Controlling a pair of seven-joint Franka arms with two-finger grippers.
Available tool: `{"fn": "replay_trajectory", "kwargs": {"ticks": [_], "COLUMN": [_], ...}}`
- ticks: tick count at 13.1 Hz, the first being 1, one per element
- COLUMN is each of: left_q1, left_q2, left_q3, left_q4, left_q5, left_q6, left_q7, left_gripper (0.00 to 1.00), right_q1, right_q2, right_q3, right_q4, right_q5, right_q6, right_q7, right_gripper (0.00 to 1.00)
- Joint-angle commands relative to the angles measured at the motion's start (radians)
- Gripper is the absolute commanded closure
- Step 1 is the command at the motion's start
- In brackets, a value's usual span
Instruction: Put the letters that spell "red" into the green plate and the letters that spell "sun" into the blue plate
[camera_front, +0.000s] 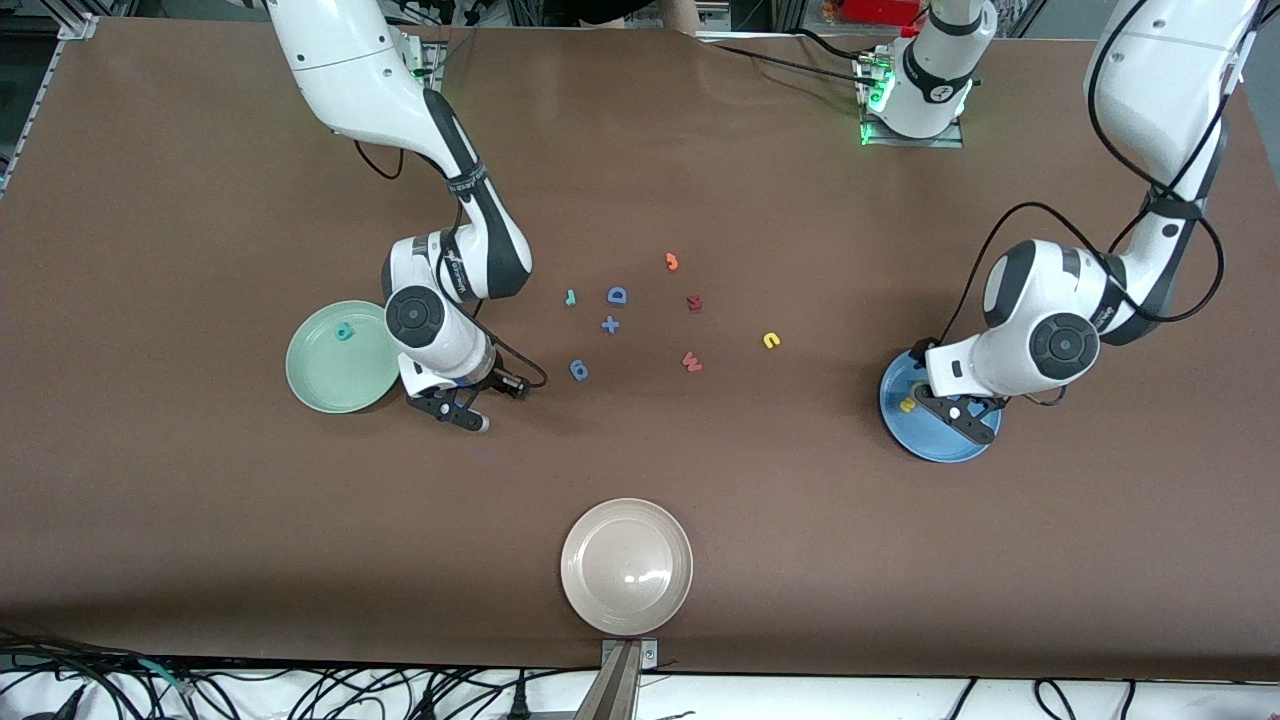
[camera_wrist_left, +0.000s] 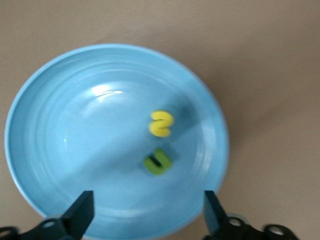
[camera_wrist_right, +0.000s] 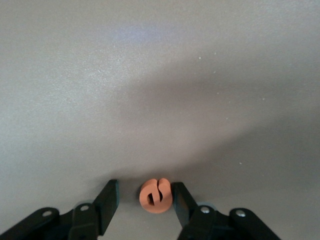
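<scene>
My right gripper (camera_front: 462, 408) is low over the table beside the green plate (camera_front: 330, 378). In the right wrist view its jaws (camera_wrist_right: 144, 200) stand open around the orange "e" (camera_wrist_right: 156, 196), which touches one finger and is clear of the other. A teal "d" (camera_front: 345, 331) lies in the green plate. The teal "r" (camera_front: 570, 297) and the yellow "u" (camera_front: 771, 340) lie mid-table. My left gripper (camera_front: 960, 410) hangs open and empty over the blue plate (camera_front: 935, 442). The yellow "s" (camera_wrist_left: 161, 123) and the green "n" (camera_wrist_left: 158, 162) lie in that blue plate (camera_wrist_left: 60, 140).
Mid-table lie a blue "D" (camera_front: 617, 295), a blue plus (camera_front: 610, 324), a blue "6"-like piece (camera_front: 579, 370), another orange piece (camera_front: 672, 262), a dark red letter (camera_front: 694, 303) and a pink "w" (camera_front: 691, 361). A beige plate (camera_front: 626, 600) sits at the near edge.
</scene>
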Motion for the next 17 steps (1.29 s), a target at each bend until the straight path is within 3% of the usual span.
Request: {"fn": "replay_trajectory", "kwargs": {"ticks": [1,5,10,13,17], "left_q1": [-0.002,-0.028,-0.183,-0.192,-0.194], "left_q2": [-0.089,-0.055,0.057,0.117,0.169], "left_q3": [-0.114,-0.248,-0.247,-0.244,-0.244], "left_q4": [-0.017,-0.005,-0.006,-0.020,-0.020], "left_q5": [0.010,0.010,0.025,0.045,0.227], "left_q6": [-0.084,-0.079,0.076,0.177,0.190], "left_q7": [-0.179,-0.614,-1.161,-1.218,-1.312], "left_gripper": [0.00,0.00,0.00,0.00,0.00], "right_q1": [0.000,0.000,0.000,-0.001,-0.001], "right_q2": [-0.004,-0.004,-0.001,-0.001,-0.001], "right_q3": [-0.011,-0.013,-0.013,-0.013,-0.013], "right_q4": [-0.009,-0.018,-0.018,-0.020,-0.018], "right_q5": [0.007,0.004,0.004,0.004,0.004], "right_q6": [-0.020,-0.021,-0.021,-0.020,-0.021], "right_q7": [-0.001,-0.016,-0.016,-0.016,-0.015], "right_gripper": [0.45,0.48,0.64,0.71,0.81]}}
